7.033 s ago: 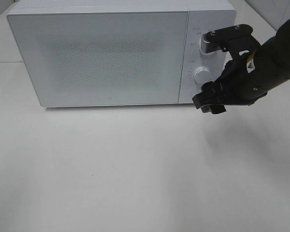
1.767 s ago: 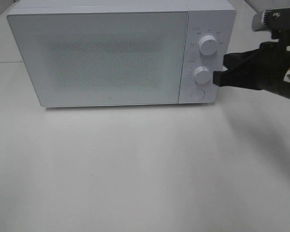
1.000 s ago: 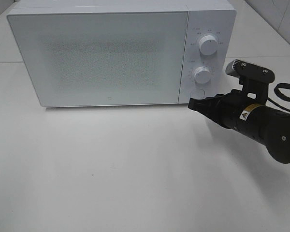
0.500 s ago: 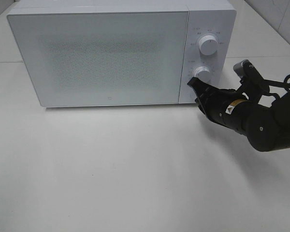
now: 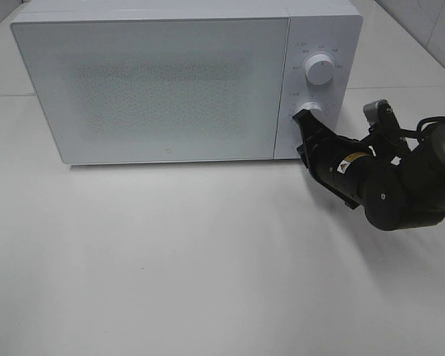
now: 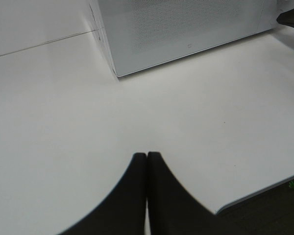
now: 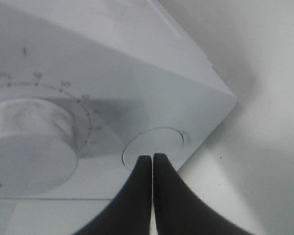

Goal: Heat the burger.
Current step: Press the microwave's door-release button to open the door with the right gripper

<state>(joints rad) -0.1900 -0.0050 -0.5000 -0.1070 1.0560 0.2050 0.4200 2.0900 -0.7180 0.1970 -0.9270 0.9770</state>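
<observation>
Black right arm [image 5: 389, 185] angled low toward microwave [image 5: 156, 81] — jaws pressed together, empty, tips at round button [image 7: 154, 139].

Even, diffuse overhead light washes the white tabletop [image 5: 170, 267] and the white box-shaped microwave oven [image 5: 156, 81], leaving little contrast between them. A thin dark shadow runs under the oven's front edge, and a soft grey one spreads on the table below the black robot arm [image 5: 400, 178]. The oven door looks grainy, without hard glare. In the right wrist view the round white dial [image 7: 24, 142] is blurred at close range, a grey shadow beside it.
</observation>
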